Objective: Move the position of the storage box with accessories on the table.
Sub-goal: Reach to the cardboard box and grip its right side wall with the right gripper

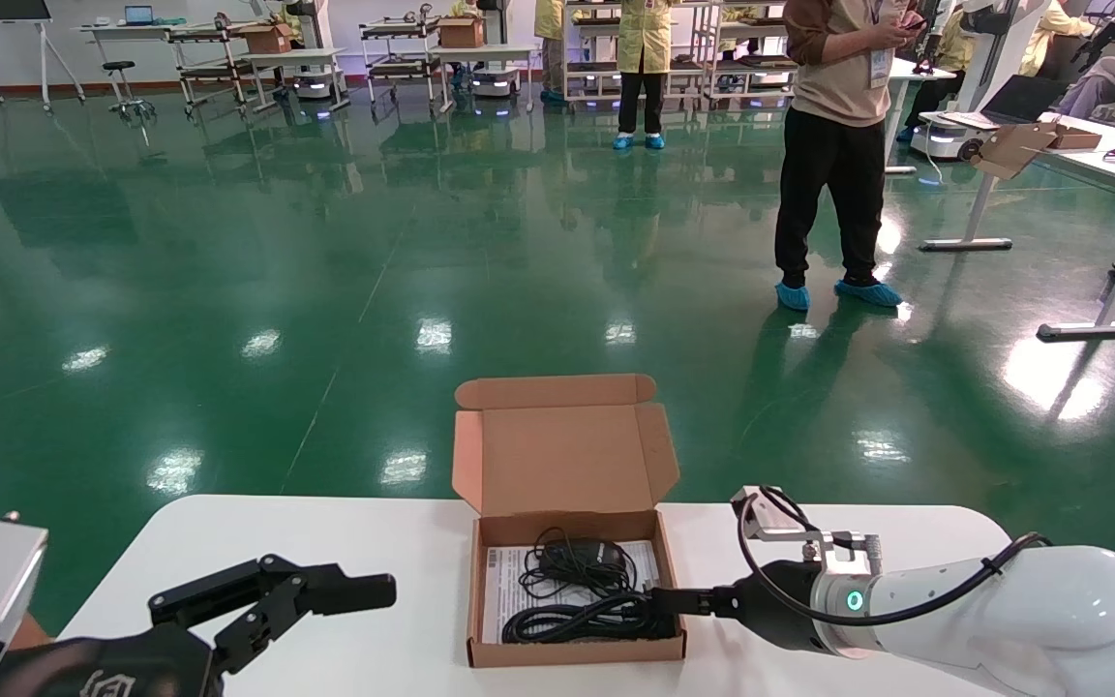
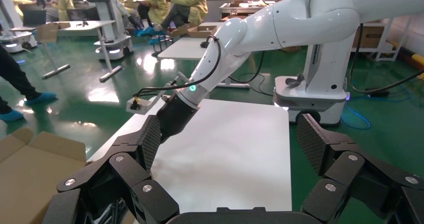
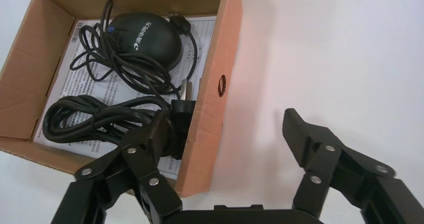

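The brown cardboard storage box (image 1: pixel 577 651) sits open at the middle of the white table (image 1: pixel 325 542), its lid (image 1: pixel 562 455) standing up at the far side. Inside lie a black mouse-like device (image 1: pixel 572 555) and coiled black cables (image 1: pixel 567 620) on a white printed sheet. My right gripper (image 1: pixel 674 602) is open at the box's right wall. In the right wrist view the right gripper (image 3: pixel 226 124) straddles that wall (image 3: pixel 210 99), one finger inside by the cable coil (image 3: pixel 85 119), the other outside over bare table. The mouse (image 3: pixel 145 37) lies beyond. My left gripper (image 1: pixel 325 586) hovers open and empty left of the box.
The table's far edge runs just behind the box, with green floor beyond. A person (image 1: pixel 833 145) stands off to the right on the floor. A white desk (image 1: pixel 1099 165) stands at the far right. The left wrist view shows the box's edge (image 2: pixel 35 169) and bare tabletop (image 2: pixel 240 159).
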Action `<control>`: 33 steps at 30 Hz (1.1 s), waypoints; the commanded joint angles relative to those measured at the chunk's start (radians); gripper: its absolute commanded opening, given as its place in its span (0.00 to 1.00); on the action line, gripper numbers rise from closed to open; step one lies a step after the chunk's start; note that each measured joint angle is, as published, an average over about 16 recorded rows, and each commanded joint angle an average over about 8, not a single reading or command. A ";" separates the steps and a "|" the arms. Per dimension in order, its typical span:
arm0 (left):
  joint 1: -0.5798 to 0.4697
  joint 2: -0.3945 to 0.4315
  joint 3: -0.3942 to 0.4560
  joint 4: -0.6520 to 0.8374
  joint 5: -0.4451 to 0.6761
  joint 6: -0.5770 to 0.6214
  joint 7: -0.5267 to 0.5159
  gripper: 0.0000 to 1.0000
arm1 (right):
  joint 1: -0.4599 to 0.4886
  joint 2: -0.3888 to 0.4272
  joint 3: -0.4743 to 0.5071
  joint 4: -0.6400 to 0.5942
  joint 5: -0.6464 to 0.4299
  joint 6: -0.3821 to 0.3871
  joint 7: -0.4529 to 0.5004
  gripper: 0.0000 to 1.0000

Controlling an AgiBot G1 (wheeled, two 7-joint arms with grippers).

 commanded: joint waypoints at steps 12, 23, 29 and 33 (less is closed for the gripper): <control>0.000 0.000 0.000 0.000 0.000 0.000 0.000 1.00 | 0.009 0.001 -0.009 0.003 -0.002 -0.019 0.006 0.00; 0.000 0.000 0.000 0.000 0.000 0.000 0.000 1.00 | 0.012 0.001 -0.021 -0.001 -0.011 -0.028 0.019 0.00; 0.000 0.000 0.000 0.000 0.000 0.000 0.000 1.00 | 0.009 0.000 -0.025 0.000 -0.013 -0.029 0.026 0.00; 0.000 0.000 0.000 0.000 0.000 0.000 0.000 1.00 | 0.007 0.001 -0.028 0.001 -0.014 -0.030 0.030 0.00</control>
